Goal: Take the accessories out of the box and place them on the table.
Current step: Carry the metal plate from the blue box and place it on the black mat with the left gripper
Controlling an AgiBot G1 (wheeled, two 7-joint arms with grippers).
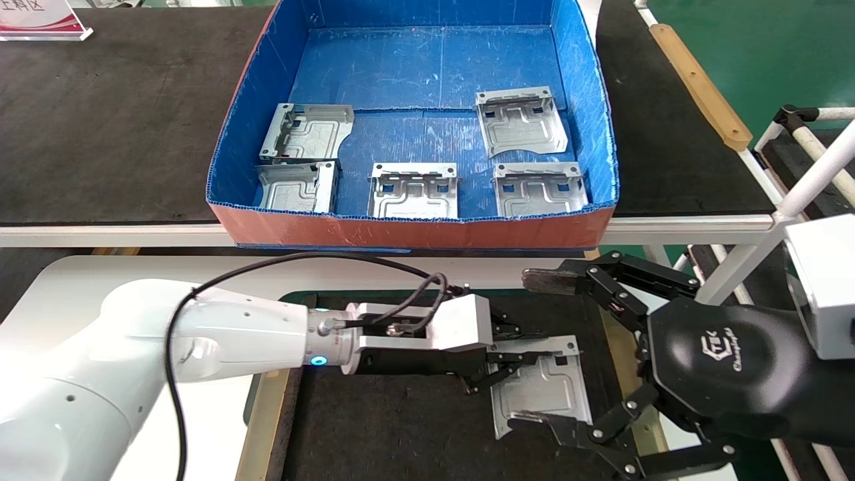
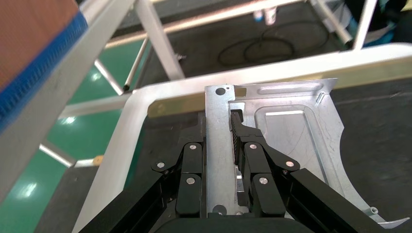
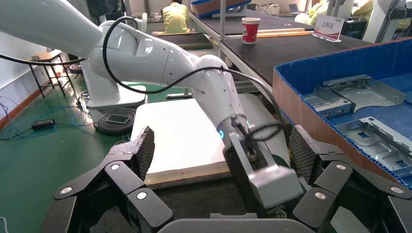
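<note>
Your left gripper (image 1: 514, 354) is low over the dark mat of the white table (image 1: 80, 280), its fingers (image 2: 236, 131) closed on the near flange of one metal plate (image 1: 544, 387); the left wrist view shows one finger on each side of that upright edge. The plate is over the mat, stretching away from the fingers toward your right side, with its curved notch on the far side from the grip. Whether it rests on the mat I cannot tell. The coming move, as I judge it, is a handover, so keep the fingers closed on the flange and carry the plate on toward the open right gripper. Your right gripper (image 1: 554, 354) hangs just beside the plate with its fingers spread wide, one tip beyond it and one at its near corner, holding nothing; mind that it does not nudge the plate. Five more plates (image 1: 414, 190) lie in the blue box (image 1: 414, 230) ahead, two on the left, one in the middle, two on the right.
</note>
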